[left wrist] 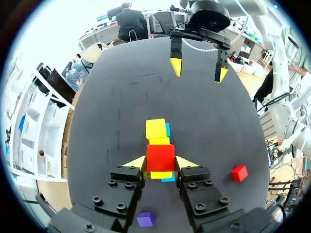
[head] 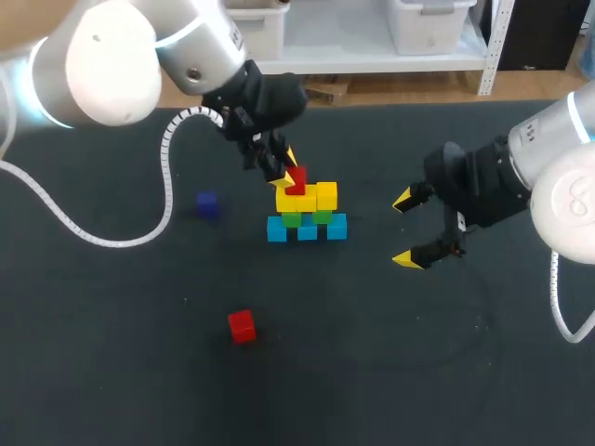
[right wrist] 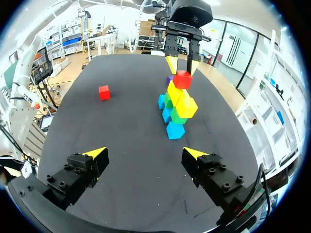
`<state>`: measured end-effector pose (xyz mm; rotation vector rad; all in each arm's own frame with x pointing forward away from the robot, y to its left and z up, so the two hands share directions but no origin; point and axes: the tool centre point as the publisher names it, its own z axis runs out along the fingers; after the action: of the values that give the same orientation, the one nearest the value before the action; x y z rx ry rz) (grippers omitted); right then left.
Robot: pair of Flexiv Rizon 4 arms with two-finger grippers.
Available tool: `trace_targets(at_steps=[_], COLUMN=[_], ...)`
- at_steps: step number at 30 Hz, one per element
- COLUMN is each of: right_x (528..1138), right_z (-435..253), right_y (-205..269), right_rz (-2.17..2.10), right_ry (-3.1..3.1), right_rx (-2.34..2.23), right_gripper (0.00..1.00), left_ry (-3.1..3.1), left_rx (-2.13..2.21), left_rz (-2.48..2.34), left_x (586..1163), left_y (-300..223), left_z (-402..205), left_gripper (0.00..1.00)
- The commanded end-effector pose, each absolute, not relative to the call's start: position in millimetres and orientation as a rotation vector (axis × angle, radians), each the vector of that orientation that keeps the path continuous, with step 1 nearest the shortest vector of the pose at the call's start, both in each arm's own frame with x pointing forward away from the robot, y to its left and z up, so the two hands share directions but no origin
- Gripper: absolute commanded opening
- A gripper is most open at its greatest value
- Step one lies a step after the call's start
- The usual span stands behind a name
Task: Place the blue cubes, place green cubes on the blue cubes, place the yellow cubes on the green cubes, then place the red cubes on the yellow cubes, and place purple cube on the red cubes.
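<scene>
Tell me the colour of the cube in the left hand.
Red. The cube shows best in the left wrist view.

Red cube [head: 296, 179], purple cube [left wrist: 146, 219], blk table [head: 93, 353]

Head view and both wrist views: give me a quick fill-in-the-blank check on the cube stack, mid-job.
The left end effector is shut on a small cube coloured ____. The right end effector stands ____, holding nothing. The stack's bottom row of small cubes is coloured ____. The layer directly above that row is coloured ____.
Missing words: red; open; blue; green.
</scene>
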<state>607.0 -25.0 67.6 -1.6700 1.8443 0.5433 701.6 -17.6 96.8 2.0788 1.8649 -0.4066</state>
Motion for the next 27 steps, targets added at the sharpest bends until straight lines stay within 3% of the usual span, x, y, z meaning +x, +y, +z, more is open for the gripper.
trace_targets(at_steps=[1, 19, 27], right_x=[607.3, 607.3, 607.3], right_z=[67.1, 67.1, 67.1], right_y=[-25.3, -25.3, -25.3], right_rz=[0.546, 0.546, 0.546], right_ry=[1.842, 1.842, 1.842], right_rx=[-1.670, -1.670, -1.670], right_gripper=[1.00, 1.00, 1.00], left_ry=[1.861, 1.862, 1.859], left_rx=[2.080, 2.087, 2.088], left_rz=[-0.404, -0.413, -0.412], left_x=[700.1, 698.3, 699.3], left_y=[-16.7, -17.6, -18.1], left_z=[96.8, 94.7, 94.8], left_gripper=[0.00, 0.00, 0.05])
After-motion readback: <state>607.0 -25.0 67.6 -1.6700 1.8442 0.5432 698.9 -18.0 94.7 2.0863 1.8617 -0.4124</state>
